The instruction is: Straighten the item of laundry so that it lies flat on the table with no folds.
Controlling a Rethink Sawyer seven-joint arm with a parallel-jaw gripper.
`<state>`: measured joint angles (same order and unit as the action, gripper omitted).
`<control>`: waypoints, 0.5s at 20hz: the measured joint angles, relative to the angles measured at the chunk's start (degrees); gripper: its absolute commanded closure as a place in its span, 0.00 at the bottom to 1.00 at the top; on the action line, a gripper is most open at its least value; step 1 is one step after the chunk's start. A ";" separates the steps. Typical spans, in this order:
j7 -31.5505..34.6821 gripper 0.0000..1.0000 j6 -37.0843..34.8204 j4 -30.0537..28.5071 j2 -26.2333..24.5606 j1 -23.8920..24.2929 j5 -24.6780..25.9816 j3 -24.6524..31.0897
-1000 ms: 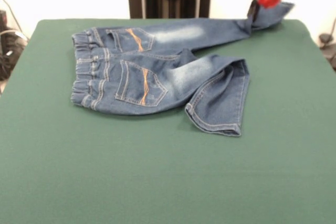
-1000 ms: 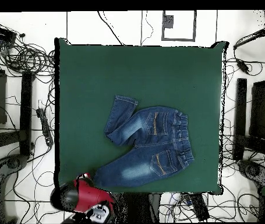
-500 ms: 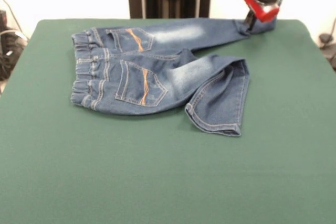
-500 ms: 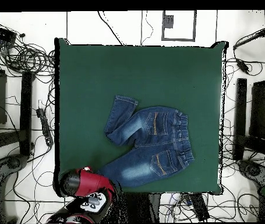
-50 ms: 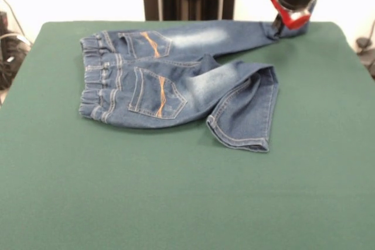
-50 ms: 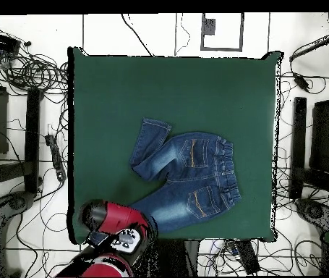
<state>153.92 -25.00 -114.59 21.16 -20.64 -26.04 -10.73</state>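
Observation:
The blue jeans (image 5: 176,80) lie pocket side up on the green table (image 5: 176,203), waistband to the left in the front view. The far leg runs straight to the table's far right corner. There my gripper (image 5: 280,27) sits low, shut on that leg's hem, which looks pinched where it is held. The near leg (image 5: 246,115) is bent at the knee and doubled back on itself. In the overhead view the jeans (image 6: 189,177) show mid-table (image 6: 181,94), and my red arm (image 6: 116,221) hides the held hem and the gripper itself.
The held hem lies close to the table's corner and edge. Cables, stands and black equipment (image 6: 22,145) surround the table on the floor. Wide green cloth stretches in front of the jeans in the front view.
The gripper came down from holding the hem lifted off the corner to resting it low on the table. The arm shifted slightly over the leg. The rest of the jeans stayed still.

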 measured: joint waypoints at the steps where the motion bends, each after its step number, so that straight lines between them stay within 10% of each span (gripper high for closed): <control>1: 0.00 1.00 -1.00 0.60 -0.31 -0.19 0.00 -0.32; 10: 0.00 1.00 -10.19 7.11 -3.86 -4.47 0.05 -4.92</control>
<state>153.92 -35.19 -107.48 17.29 -25.11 -25.99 -15.66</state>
